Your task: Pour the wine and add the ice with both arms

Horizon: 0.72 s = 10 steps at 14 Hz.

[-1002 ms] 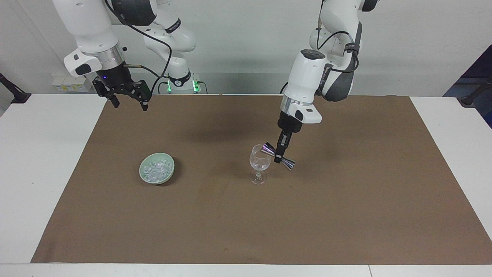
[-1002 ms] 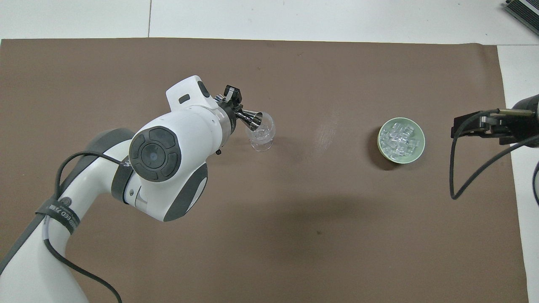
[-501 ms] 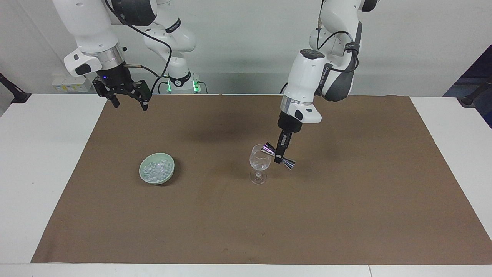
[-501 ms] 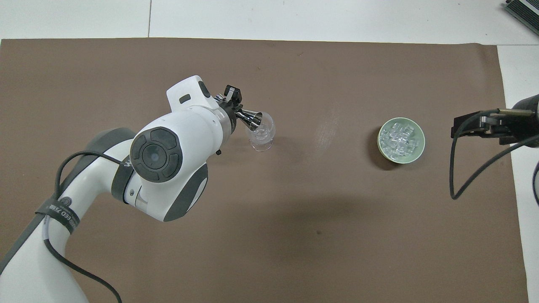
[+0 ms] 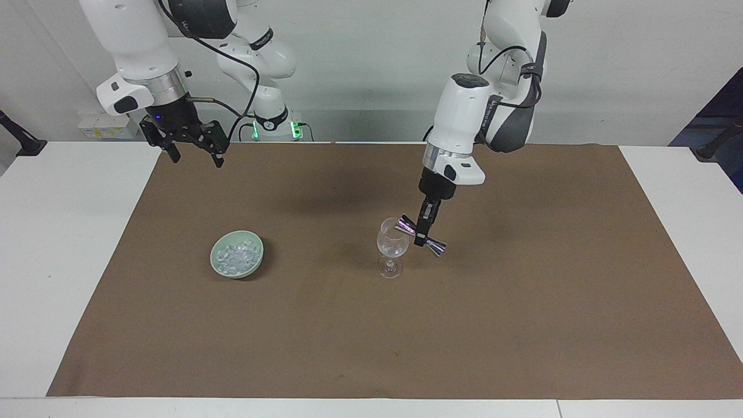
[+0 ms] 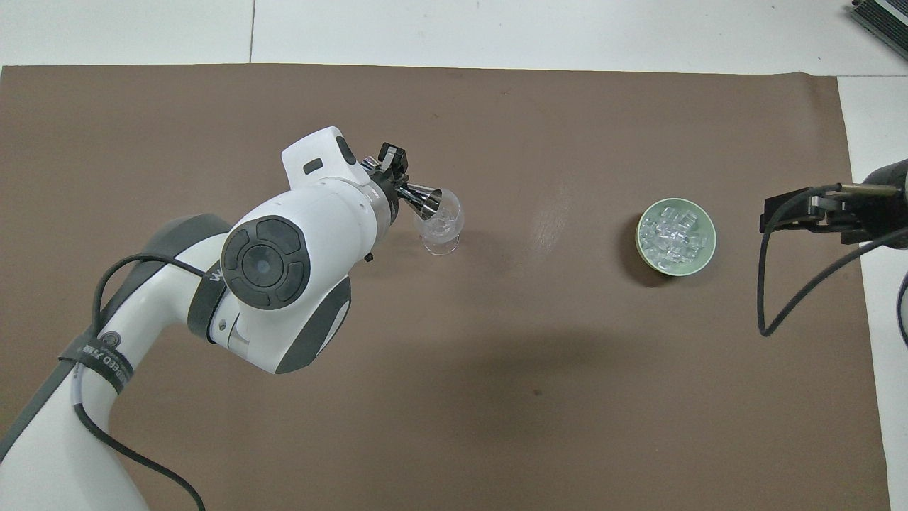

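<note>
Two end effectors — left (image 5: 423, 237) gripping tilted jigger (image 5: 419, 235) over wine glass (image 5: 392, 247).

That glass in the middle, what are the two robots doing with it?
The left arm's tool is shut on a metal jigger, tipped with one end over the rim of the wine glass, as if pouring into it. The right arm waits: its tool hangs open in the air over the mat's edge at its end of the table. The ice sits untouched in a green bowl on the brown mat.
</note>
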Each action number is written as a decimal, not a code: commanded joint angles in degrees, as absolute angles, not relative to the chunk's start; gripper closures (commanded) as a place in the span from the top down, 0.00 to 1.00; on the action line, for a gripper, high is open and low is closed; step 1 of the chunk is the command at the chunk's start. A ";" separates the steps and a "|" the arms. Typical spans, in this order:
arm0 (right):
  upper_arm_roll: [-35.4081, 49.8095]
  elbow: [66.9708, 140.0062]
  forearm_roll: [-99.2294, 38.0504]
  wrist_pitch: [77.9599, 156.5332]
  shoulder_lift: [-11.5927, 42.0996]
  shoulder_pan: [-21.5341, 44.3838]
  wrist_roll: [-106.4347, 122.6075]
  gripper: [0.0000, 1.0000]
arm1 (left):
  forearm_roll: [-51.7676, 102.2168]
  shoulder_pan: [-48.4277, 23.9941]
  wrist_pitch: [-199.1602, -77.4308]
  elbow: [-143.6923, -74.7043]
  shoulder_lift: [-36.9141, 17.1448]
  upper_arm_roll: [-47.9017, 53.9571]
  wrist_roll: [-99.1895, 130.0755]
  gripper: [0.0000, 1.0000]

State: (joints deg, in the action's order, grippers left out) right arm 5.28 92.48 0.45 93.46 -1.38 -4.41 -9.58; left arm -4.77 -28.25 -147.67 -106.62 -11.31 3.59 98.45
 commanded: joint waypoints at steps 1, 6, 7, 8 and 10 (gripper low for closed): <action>5.80 93.78 0.09 94.13 -2.46 -5.62 -8.09 1.00 | -6.59 -29.44 -148.18 -106.52 -10.90 2.55 99.14 0.00; 5.80 93.78 0.09 94.13 -2.46 -5.62 -8.09 1.00 | -6.68 -30.05 -148.36 -106.61 -10.90 2.55 99.14 0.00; 5.80 93.78 0.09 94.13 -2.46 -5.62 -8.09 1.00 | -6.68 -30.06 -148.45 -106.61 -10.90 2.55 99.14 0.00; 5.80 93.78 0.09 94.13 -2.46 -5.62 -8.09 1.00 | -7.38 -30.06 -148.45 -106.61 -10.90 2.55 99.14 0.00; 5.80 93.78 0.09 94.13 -2.46 -5.62 -8.09 1.00 | -8.08 -30.15 -148.36 -106.70 -10.81 2.55 99.14 0.00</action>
State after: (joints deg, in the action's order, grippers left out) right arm 5.28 92.48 0.45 93.46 -1.38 -4.41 -9.58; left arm -6.32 -28.88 -147.82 -106.57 -11.31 3.64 98.45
